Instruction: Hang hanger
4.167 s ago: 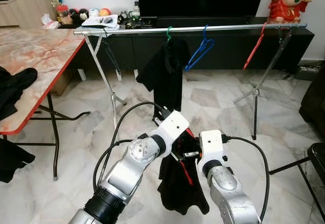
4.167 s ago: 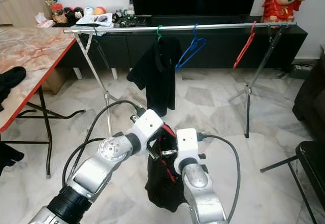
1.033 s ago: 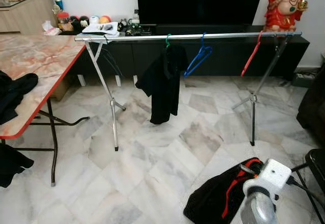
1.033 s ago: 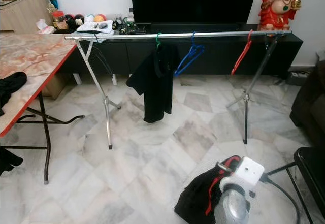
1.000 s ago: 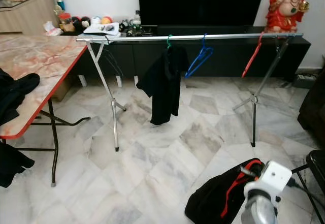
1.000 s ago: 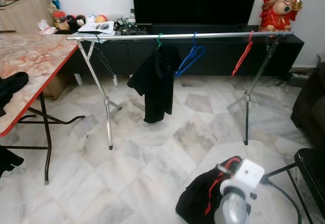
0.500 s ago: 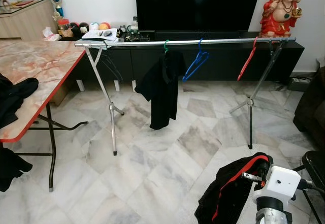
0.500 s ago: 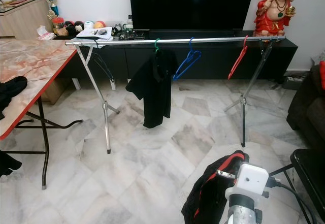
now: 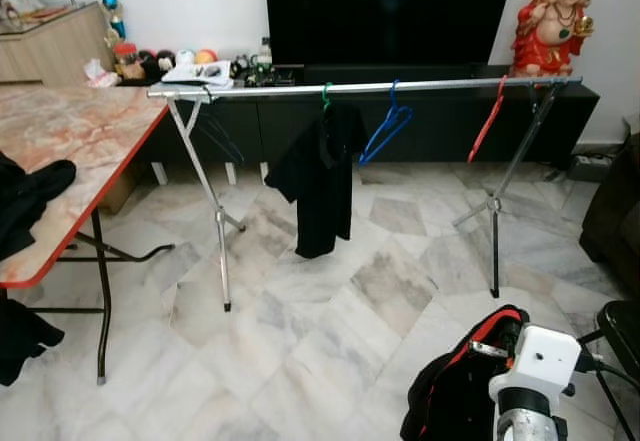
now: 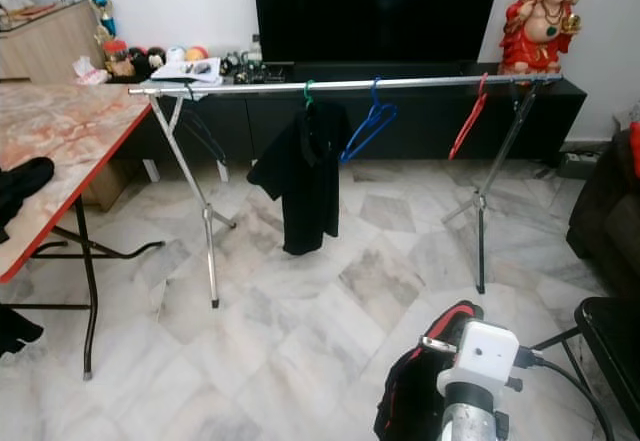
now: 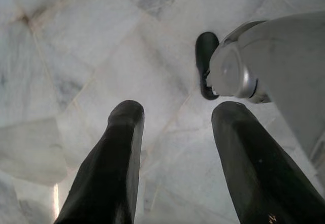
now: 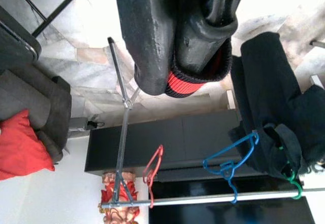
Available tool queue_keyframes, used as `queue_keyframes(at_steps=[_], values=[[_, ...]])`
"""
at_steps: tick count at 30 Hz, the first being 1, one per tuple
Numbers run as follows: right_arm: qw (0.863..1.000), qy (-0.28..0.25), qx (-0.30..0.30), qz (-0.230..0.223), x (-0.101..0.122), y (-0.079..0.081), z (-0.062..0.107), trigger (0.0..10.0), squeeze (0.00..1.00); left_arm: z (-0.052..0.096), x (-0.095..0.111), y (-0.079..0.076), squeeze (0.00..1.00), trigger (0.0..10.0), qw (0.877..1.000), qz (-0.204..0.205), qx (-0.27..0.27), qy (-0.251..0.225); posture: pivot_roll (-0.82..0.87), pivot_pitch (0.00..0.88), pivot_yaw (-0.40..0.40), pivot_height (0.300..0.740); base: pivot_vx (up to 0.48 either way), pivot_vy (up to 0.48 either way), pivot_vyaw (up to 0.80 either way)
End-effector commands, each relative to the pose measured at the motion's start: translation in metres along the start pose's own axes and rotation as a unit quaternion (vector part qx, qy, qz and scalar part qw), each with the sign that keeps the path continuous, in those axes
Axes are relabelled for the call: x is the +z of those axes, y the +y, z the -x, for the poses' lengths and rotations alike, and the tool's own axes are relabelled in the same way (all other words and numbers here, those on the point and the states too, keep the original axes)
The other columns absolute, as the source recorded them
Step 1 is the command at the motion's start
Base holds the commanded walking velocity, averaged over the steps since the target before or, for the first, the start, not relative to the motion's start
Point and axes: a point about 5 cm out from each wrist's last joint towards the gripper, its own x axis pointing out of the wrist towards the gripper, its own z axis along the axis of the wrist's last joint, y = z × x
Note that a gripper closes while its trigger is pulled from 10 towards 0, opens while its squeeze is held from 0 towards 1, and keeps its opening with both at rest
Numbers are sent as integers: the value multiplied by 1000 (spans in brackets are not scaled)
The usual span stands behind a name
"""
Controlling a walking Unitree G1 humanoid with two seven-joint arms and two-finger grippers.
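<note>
My right gripper (image 12: 175,64) is clamped on a black-and-red garment (image 9: 455,391), holding it low over the marble floor (image 9: 300,341), well short of the silver clothes rail (image 9: 360,88). On that rail hang a black shirt (image 9: 320,176), an empty blue hanger (image 9: 385,131) and an empty red hanger (image 9: 487,121). My left gripper (image 11: 175,148) hangs down over the floor, its fingers spread and holding nothing.
</note>
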Motion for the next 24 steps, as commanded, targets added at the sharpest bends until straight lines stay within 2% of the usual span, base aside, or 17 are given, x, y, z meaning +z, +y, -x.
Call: queue_keyframes(at_steps=[1, 24], values=[[1000, -26, 1, -3, 13, 2, -4, 10000, 0, 0, -1, 0, 0, 10000, 1000, -4, 1, 6, 60, 0, 41, 740, 300, 0, 0], [1000, -26, -12, -2, 17, 3, -12, 10000, 0, -1, 3, 1, 0, 10000, 1000, -6, -1, 1, 66, 12, 37, 740, 304, 0, 0]])
